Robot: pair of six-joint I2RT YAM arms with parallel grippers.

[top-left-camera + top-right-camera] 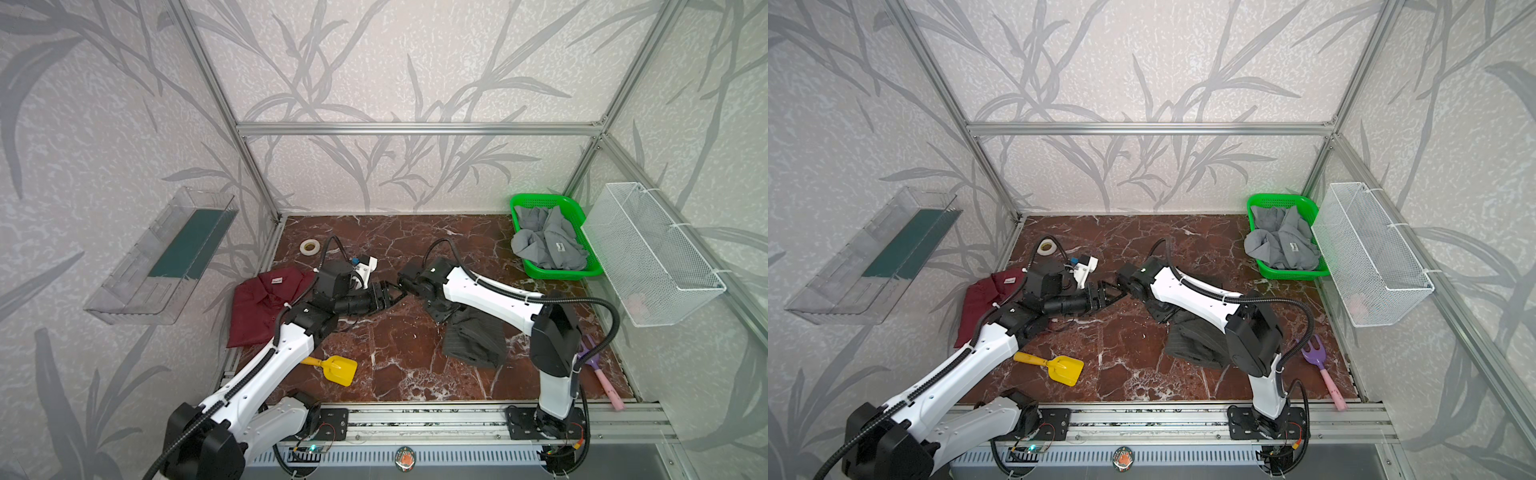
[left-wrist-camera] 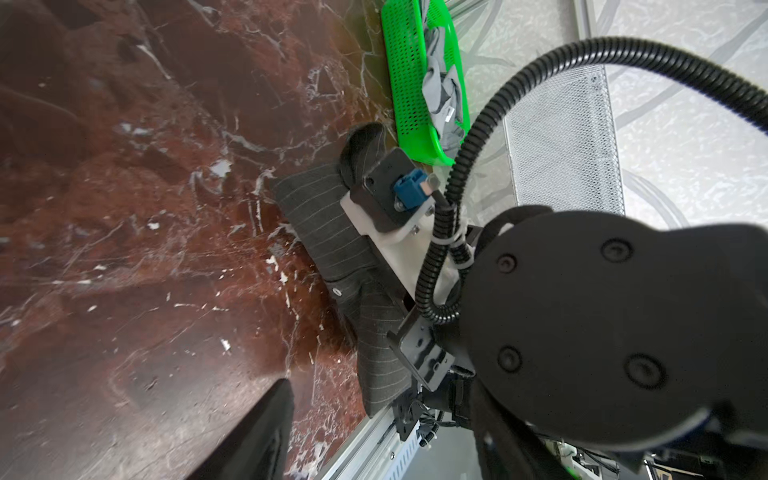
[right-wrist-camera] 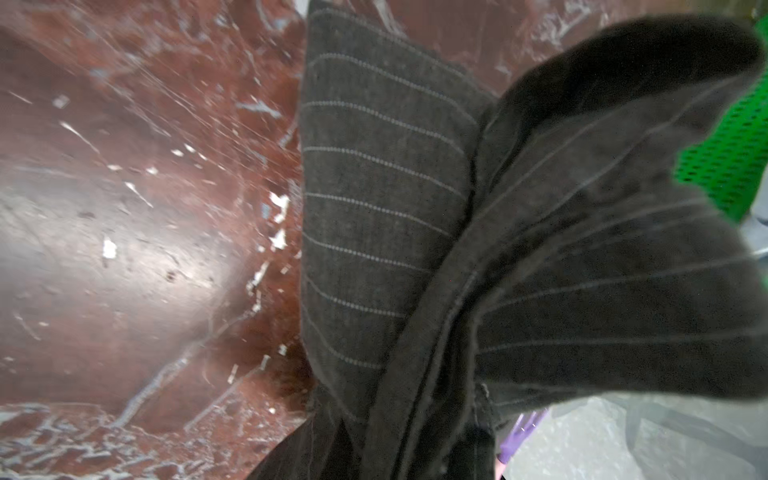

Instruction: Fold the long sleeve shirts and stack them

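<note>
- The dark-red marble worktop sits inside a walled metal-framed cell, with two robot arms reaching in from the front edge.
- The charcoal pinstripe shirt lies bunched between the middle and the right edge, partly under the right arm.
- The right hand is pressed together at the back end of that shirt. In the right wrist view the striped cloth gathers up close to the camera and covers the fingertips.
- The left hand hangs over the middle of the worktop with its fingers spread and nothing between them. It points toward the right arm's wrist, and the pinstripe shirt lies just past it on the right.
- The maroon shirt lies folded flat at the left edge, collar and white label toward the back, partly under the left arm.
- The light grey shirt is crumpled in a green basket in the back right corner.
- Bare marble lies open across the middle and the front.
- A yellow scoop lies near the front left, a tape roll near the back left, and a purple rake along the right edge.
</note>
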